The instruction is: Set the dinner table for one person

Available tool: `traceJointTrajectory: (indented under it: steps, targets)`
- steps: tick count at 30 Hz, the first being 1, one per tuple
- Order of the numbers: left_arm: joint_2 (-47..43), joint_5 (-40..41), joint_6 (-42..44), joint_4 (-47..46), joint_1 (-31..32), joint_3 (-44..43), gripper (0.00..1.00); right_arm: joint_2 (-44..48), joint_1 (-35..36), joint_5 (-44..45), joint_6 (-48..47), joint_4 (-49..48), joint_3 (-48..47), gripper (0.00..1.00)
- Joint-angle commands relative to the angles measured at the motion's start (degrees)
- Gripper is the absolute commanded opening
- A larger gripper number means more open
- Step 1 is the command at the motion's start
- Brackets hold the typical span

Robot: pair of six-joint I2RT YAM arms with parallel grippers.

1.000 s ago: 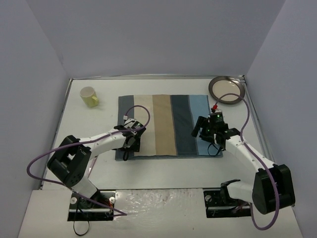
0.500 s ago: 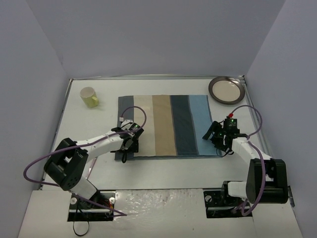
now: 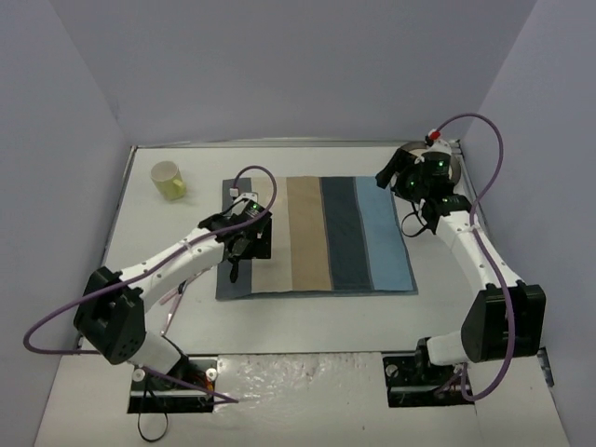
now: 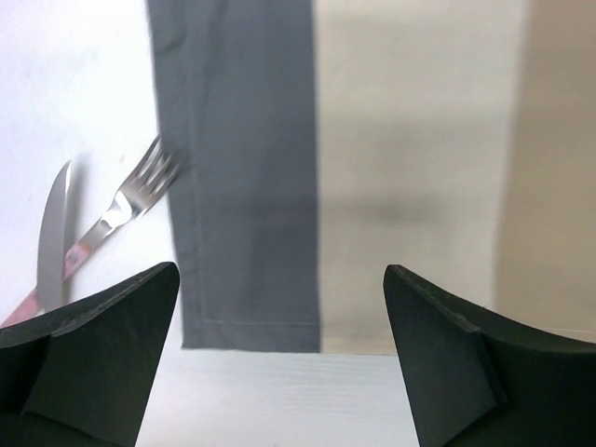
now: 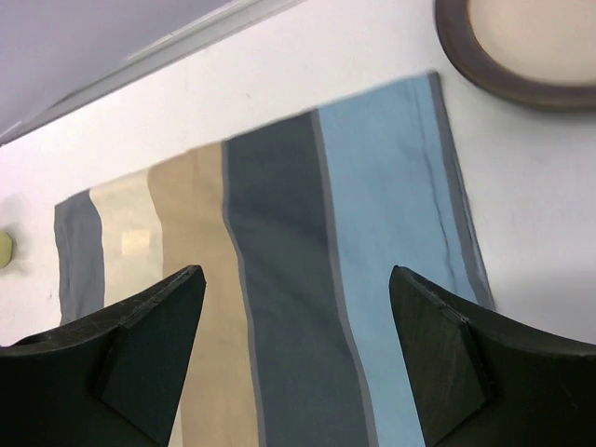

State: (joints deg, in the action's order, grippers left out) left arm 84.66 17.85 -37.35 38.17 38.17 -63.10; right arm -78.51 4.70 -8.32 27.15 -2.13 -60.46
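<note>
The dinner table (image 3: pixel 307 321) is a white top with a striped blue-and-beige placemat (image 3: pixel 317 237) spread flat in its middle. My left gripper (image 3: pixel 237 261) (image 4: pixel 279 275) hangs open over the mat's near-left corner, holding nothing. Just left of that corner lie a fork (image 4: pixel 130 196) and a knife (image 4: pixel 51 233) on the table. My right gripper (image 3: pixel 399 182) (image 5: pixel 296 272) is open and empty above the mat's far-right corner. Beside it sits a dark-rimmed plate (image 5: pixel 521 47), which the right arm mostly hides in the top view.
A pale yellow cup (image 3: pixel 169 181) stands at the back left of the table. Lavender-grey panels (image 3: pixel 298 74) wall the table on three sides. Purple cables loop from both arms.
My right arm has swung from the mat's near-right side up to the back right, by the plate. The left gripper has lifted slightly farther over the mat and opened wider.
</note>
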Motion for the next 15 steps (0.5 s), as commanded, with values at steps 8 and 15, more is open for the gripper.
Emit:
traceJointTrajectory:
  steps: [8, 15]
  targets:
    - [5.1, -9.6, 6.9, -14.4, 0.8, -0.1, 0.89, -25.3, 2.6, -2.4, -13.2, -10.2, -17.3, 0.77]
    - [8.4, -12.8, 6.5, -16.9, 0.9, 5.4, 0.89, -34.3, 2.7, -4.2, -20.1, -11.5, -22.0, 0.77]
